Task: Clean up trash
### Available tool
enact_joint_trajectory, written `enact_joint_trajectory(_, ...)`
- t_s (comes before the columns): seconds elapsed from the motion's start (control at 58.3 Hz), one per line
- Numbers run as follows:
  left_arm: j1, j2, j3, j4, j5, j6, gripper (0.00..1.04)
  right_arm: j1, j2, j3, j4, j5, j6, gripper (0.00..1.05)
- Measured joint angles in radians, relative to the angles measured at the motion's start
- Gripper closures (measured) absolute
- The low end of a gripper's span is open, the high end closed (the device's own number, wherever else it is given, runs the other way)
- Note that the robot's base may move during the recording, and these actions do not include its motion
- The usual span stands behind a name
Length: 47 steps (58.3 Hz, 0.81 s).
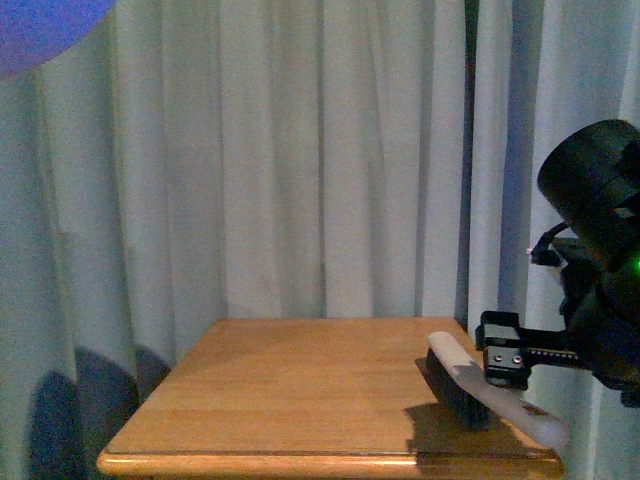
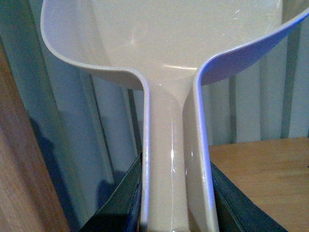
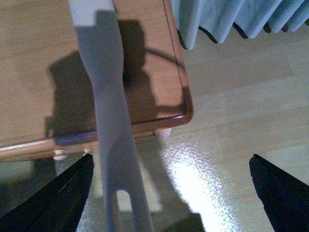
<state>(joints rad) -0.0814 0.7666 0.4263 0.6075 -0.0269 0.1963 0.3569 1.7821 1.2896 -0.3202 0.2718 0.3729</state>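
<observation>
Front view only: the bench top (image 1: 300,390) is seen, with a pale curtain (image 1: 300,150) hung behind it. A brush (image 1: 462,385) is stood on its dark bristles at the lower right of the frame, near the bench's corner. Its white handle is poked out past the bench edge.
Left wrist view only: a pale dustpan (image 2: 164,43) is shown up close, with its scoop at the top of the frame and its handle run down the middle.
Right wrist view only: the brush handle is seen from above, and a shiny floor (image 3: 241,96) is seen past the bench corner.
Left end effector (image 2: 176,208): closed on the dustpan handle, with a dark finger (image 2: 120,208) pressed to each side of it.
Right end effector (image 1: 505,352): held wide open. The brush handle is placed between the fingers, close to one and well apart from the other, so it is not squeezed.
Right arm: seen at the right edge of the front view, reached in toward the brush.
Trash: not found in any of the three views.
Blue blur (image 1: 45,30): seen at the upper left of the front view; what it is cannot be told.
</observation>
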Motion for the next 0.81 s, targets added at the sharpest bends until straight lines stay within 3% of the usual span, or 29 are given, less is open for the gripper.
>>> enact_joint_trajectory(0.549,0.0,0.0,0.0,0.0,0.0,0.0,0.77,0.028,0.169,0.095,-0.008,-0.021,0.053,0.07)
enact_joint_trajectory(0.806,0.0,0.0,0.0,0.0,0.0,0.0,0.77,0.028,0.183,0.111,-0.003,-0.022,0.054,0.41)
